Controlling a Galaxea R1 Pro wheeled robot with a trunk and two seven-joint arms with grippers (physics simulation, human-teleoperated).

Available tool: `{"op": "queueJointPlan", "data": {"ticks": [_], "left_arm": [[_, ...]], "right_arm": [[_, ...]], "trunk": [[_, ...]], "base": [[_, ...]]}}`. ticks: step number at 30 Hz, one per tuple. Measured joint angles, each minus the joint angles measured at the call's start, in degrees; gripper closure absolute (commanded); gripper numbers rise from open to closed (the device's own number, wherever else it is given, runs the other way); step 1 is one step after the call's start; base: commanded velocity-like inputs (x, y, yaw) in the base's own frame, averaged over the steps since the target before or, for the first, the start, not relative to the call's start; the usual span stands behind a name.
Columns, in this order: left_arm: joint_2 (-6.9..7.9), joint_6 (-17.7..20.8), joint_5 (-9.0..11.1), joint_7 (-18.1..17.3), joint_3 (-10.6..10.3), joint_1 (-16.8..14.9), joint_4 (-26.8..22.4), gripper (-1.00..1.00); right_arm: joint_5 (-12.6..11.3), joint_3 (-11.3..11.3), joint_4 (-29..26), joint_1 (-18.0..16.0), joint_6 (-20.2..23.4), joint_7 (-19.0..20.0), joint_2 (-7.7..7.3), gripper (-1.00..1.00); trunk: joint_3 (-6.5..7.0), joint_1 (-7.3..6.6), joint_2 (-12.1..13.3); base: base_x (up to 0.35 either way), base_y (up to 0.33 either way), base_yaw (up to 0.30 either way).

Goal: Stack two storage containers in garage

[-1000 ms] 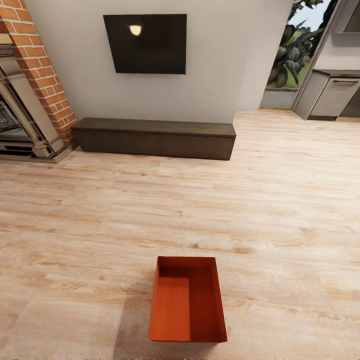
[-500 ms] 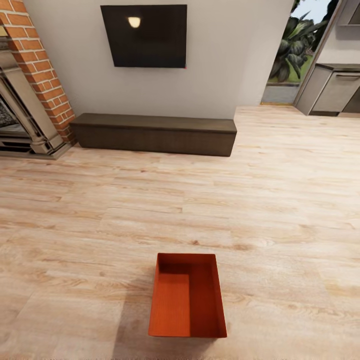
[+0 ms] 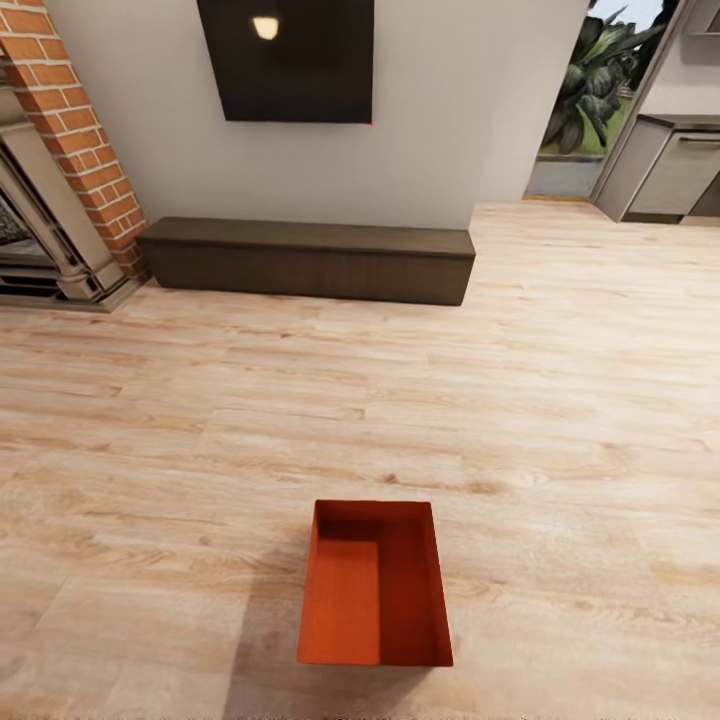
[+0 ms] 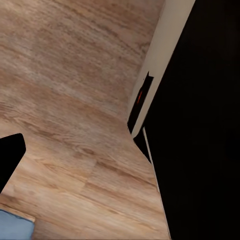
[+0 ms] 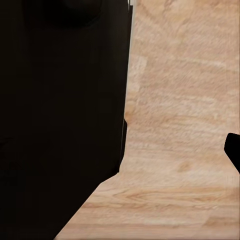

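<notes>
One storage container, an orange-red open box with nothing in it, sits on the light wood-plank floor of the living room, low in the head view and just right of centre. It stands flat with its long side running away from me. In the left wrist view a single dark fingertip pokes in over the planks; in the right wrist view another dark fingertip does the same. Neither touches anything, and the second finger of each gripper is hidden.
A long low dark bench runs along the white wall under a black screen. The brick fireplace is at far left. At far right is a doorway with plants and a grey cabinet. My own dark body fills much of both wrist views.
The whole head picture has slid upward a little, so the camera has moved. The container stays put on the floor.
</notes>
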Motion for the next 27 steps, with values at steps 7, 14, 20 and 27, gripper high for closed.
{"op": "queueJointPlan", "data": {"ticks": [7, 14, 20, 27], "left_arm": [[-0.62, 0.0, 0.0, 0.0, 0.0, 0.0, 0.0, -1.00], [-0.72, 0.0, 0.1, 0.0, 0.0, 0.0, 0.1, -1.00], [-1.28, -0.1, 0.2, 0.0, 0.0, 0.0, 0.3, -1.00], [-1.43, -0.1, 0.2, 0.1, 0.0, 0.0, 0.4, -1.00]], "right_arm": [[0.0, 0.0, 0.0, 0.0, 0.0, 0.0, 0.01, -1.00], [0.0, 0.0, 0.0, 0.0, 0.0, -0.1, -0.04, -1.00], [0.1, 0.0, 0.0, 0.0, 0.0, 0.1, -0.08, -1.00], [0.2, 0.0, 0.0, 0.0, 0.0, 0.1, 0.00, -1.00]], "trunk": [[-0.64, 0.00, 0.0], [-1.10, 0.00, 0.0], [-1.14, 0.00, 0.0], [-1.14, 0.00, 0.0]], "base": [[0.000, 0.000, 0.000], [0.000, 0.000, 0.000], [0.000, 0.000, 0.000], [0.000, -0.016, 0.000]]}}
